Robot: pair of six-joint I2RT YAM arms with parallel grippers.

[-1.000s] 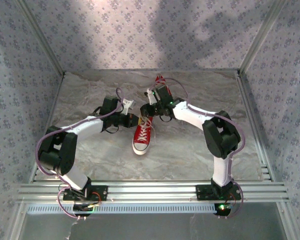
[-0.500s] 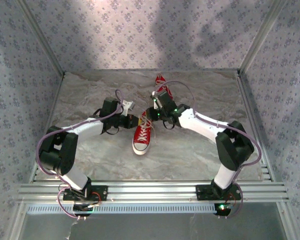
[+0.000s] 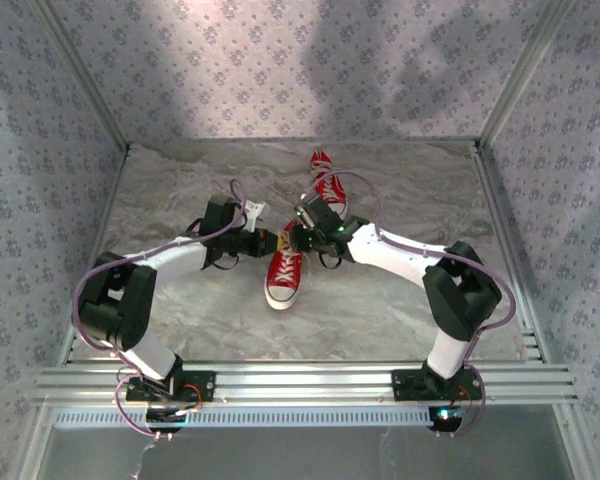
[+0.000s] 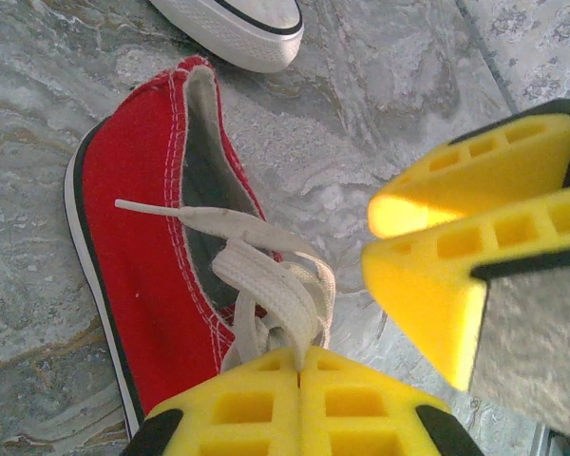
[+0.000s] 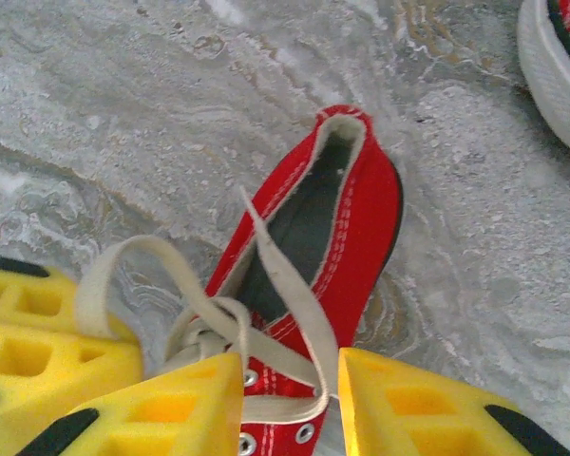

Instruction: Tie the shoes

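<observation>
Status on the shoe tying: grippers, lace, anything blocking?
Left gripper shut on lace. Right gripper open, straddling a lace strand over the near shoe. No bow yet. Nothing blocking.

2 red sneakers: near sneaker point(image 3: 283, 278), far sneaker point(image 3: 325, 172); 2 white laces point(image 4: 266, 285) in sight; 2 arms: left arm point(image 3: 175, 252), right arm point(image 3: 392, 250); 2 grippers: left gripper point(image 4: 300, 366), right gripper point(image 5: 290, 380); 2 yellow fingers point(image 5: 171, 404) on each, 4 altogether; 1 marbled table point(image 3: 380, 310); 3 patterned walls point(image 3: 280, 70).
</observation>
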